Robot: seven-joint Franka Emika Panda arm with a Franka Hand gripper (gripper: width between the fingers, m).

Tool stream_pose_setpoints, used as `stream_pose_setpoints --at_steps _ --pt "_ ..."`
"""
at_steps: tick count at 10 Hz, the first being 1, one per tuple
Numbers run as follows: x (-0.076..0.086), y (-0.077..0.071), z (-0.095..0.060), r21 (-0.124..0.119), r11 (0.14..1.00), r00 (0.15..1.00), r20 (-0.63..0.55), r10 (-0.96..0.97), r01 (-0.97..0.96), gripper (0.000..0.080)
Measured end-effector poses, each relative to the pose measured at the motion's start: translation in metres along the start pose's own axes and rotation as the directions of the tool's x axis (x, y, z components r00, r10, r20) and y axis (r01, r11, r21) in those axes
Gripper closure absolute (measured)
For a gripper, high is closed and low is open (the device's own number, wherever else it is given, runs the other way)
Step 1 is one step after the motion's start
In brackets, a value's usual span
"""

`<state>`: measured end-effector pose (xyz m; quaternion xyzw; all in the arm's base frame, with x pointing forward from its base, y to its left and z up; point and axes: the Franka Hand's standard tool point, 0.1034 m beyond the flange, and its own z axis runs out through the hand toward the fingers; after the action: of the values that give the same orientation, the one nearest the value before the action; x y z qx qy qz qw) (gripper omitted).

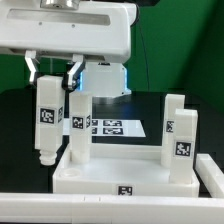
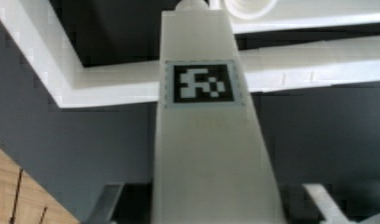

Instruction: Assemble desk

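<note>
- While the gripper (image 1: 57, 75) hangs above the tabletop (image 1: 120, 172), you see its fingers partly closed on a white leg (image 1: 46, 122), clamped near its top end.
- That leg's long axis runs upright, lower end pointing down just off the tabletop's corner at the exterior view's left.
- Three more legs stand upright on the tabletop.

We see the tabletop (image 1: 120, 172), a white rimmed tray, flat on the table, tag on its front edge. Three tagged white legs stand upright: leg one (image 1: 46, 118) at the exterior view's left, legs two (image 1: 78, 125) and three (image 1: 179, 133) side by side at the right.
</note>
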<state>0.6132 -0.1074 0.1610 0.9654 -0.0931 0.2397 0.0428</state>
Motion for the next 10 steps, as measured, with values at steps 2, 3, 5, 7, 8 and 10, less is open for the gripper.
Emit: stream_pose_setpoints --at_steps 2,3,5,7,8,10 --pt "0.003 -0.002 0.000 0.017 0.999 0.999 0.030 0.028 -0.029 0.0509" --pt "0.007 -0.005 0.000 0.023 0.999 0.998 0.037 0.046 -0.046 0.0509" --pt "0.003 -0.006 0.002 0.030 0.998 0.997 0.065 0.044 -0.046 0.0509" --pt "0.001 -0.013 0.003 0.037 0.998 0.996 0.073 0.046 -0.048 0.0509" --pt "-0.003 -0.023 0.004 0.056 0.997 0.992 0.116 0.056 -0.062 0.0509" --pt "-0.003 -0.026 0.005 0.055 0.997 0.993 0.108 0.050 -0.056 0.0509"
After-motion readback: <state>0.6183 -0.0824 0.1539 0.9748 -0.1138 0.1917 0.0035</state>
